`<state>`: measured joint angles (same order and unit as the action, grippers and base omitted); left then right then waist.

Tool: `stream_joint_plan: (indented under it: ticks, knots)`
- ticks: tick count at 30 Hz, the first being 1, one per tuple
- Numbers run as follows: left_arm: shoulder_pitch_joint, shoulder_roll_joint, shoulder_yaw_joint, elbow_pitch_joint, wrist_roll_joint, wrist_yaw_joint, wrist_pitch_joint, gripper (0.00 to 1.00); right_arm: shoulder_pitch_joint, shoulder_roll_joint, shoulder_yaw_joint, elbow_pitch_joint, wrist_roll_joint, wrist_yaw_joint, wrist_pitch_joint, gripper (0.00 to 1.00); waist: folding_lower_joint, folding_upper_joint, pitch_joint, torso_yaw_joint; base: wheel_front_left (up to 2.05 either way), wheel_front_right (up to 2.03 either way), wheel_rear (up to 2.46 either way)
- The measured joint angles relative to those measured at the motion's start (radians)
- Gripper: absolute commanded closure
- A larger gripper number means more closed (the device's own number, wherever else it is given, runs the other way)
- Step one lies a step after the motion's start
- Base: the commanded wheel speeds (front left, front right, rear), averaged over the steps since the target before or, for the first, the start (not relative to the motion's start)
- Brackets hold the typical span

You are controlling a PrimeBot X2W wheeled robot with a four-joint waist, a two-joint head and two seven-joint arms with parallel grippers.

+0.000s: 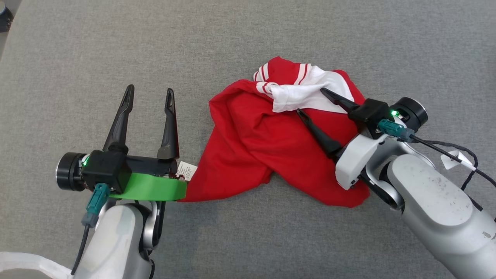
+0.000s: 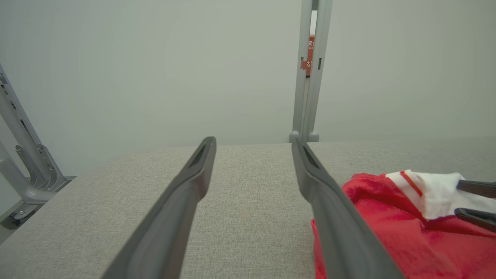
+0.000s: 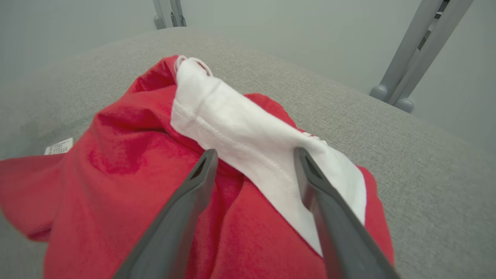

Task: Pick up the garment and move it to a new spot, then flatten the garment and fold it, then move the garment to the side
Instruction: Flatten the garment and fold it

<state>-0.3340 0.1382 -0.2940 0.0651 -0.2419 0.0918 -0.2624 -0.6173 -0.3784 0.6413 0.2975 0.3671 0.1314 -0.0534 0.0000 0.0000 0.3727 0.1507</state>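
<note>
A red garment [image 1: 255, 147] with white striped trim lies crumpled on the grey cloth surface [image 1: 248, 38], right of centre in the head view. My right gripper [image 1: 310, 101] hovers open over it, fingers spread across the white trim and red cloth [image 3: 128, 155]. Nothing is pinched between them. To the garment's left, my left gripper [image 1: 150, 90] stands open above bare cloth, its wrist beside the garment's label [image 1: 186, 171]. In the left wrist view the garment [image 2: 410, 240] sits to the right of the right finger.
Grey metal frame posts [image 2: 310, 69] rise beyond the far edge of the surface, with another pair [image 3: 414, 54] at the right. A metal bracket [image 2: 27, 170] stands off the left edge. Cables [image 1: 461, 159] trail from my right wrist.
</note>
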Motion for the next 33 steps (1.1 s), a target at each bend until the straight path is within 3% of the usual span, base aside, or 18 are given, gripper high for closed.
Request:
stream_joint_plan:
  ticks: [5,6,8,9,21,33]
  knots:
    - [0.0,-0.011,0.01,-0.002,0.012,-0.005,0.0,0.0,-0.077,-0.003,0.061,0.094,0.006,0.0,0.016,0.0,0.0,0.0,0.018,0.02,0.0,0.0,0.0]
    - [0.001,-0.013,0.012,-0.002,0.015,-0.009,0.0,0.0,-0.089,-0.001,0.076,0.113,0.008,0.0,0.018,0.1,0.0,0.0,0.017,0.02,0.0,0.0,0.0]
    - [0.001,-0.017,0.015,-0.001,0.017,-0.013,0.0,0.0,-0.109,0.003,0.097,0.149,0.011,0.0,0.026,0.93,0.0,0.0,0.014,0.017,0.0,0.0,0.0]
    - [0.001,-0.02,0.015,0.0,0.02,-0.015,0.0,0.0,-0.119,0.003,0.109,0.169,0.014,0.0,0.026,1.0,0.0,0.0,0.013,0.015,0.0,0.0,0.0]
    - [0.003,-0.035,0.034,0.009,0.049,-0.032,-0.002,0.0,-0.168,0.011,0.132,0.23,0.053,0.0,-0.137,1.0,0.0,0.0,0.001,0.005,0.0,0.0,0.0]
    - [0.045,-0.034,0.069,0.022,0.06,-0.039,-0.002,0.0,0.018,-0.05,-0.1,0.029,0.044,0.0,-0.196,1.0,0.0,0.0,-0.052,-0.056,0.0,0.0,0.0]
